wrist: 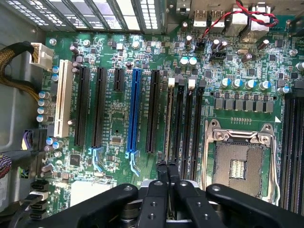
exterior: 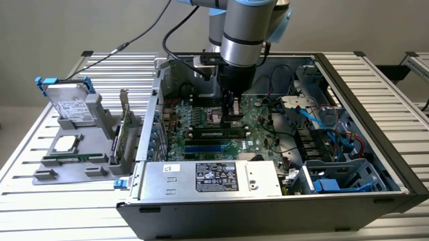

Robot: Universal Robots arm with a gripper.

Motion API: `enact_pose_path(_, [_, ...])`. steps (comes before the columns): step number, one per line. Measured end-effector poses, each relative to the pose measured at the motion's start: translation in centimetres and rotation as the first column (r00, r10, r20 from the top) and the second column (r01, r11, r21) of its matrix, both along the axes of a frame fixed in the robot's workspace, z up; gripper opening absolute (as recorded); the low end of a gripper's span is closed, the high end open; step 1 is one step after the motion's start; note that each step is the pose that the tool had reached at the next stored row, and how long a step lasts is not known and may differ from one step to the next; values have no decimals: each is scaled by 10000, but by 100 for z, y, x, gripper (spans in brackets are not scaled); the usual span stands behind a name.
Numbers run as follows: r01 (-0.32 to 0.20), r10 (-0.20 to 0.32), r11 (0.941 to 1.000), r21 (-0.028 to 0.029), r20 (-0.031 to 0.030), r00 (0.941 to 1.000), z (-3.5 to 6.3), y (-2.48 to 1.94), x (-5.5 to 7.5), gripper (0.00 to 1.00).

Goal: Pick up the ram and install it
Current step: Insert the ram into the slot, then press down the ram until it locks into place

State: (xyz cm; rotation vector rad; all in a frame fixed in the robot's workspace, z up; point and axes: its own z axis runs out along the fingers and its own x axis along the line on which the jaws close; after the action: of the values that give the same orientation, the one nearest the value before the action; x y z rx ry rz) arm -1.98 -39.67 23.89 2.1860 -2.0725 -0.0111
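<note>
Jaws clamp the ram (wrist: pixel 169 118) upright on the green motherboard (wrist: pixel 116 124)

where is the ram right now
In the exterior view the ram sits in a memory slot on the motherboard inside the open case, just below the gripper, between the empty processor socket and the blue slot.

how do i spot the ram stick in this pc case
Look inside the open computer case at the green motherboard. Beside the CPU socket run long slots; the ram is the dark stick standing in one, while its neighbours sit empty.
</note>
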Motion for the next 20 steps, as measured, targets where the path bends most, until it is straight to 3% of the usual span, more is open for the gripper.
enact_pose_path(16, [-1,1,10000,0,0,10000,0,0,4,10])
enact_pose_path(20, [0,0,10000,-2,-1,10000,1,-5,101,10])
